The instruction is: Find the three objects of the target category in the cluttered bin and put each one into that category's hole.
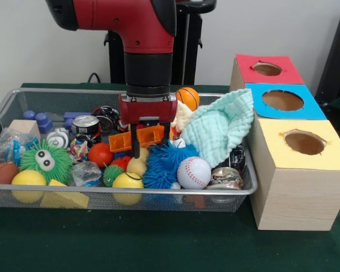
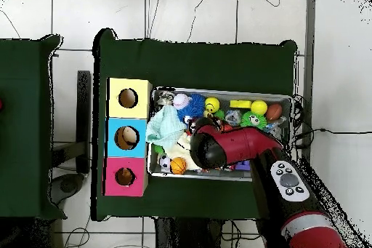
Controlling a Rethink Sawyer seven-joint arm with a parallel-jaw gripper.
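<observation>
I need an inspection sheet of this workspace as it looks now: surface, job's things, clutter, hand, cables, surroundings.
Surface: dark green cloth-covered table, bare in front of the bin.
Job's things: silver wire mesh bin full of toys; wooden box with red, blue and yellow tops, one round hole in each, standing beside the bin.
Clutter: white baseball with red stitching, fuzzy blue spiky ball, green spiky ball with eyes, mint green cloth draped over the bin's edge.
Hand: robot hand lowered into the bin among orange plastic pieces; it is open.
Cables: black cables on the floor.
Surroundings: white tiled floor.
</observation>
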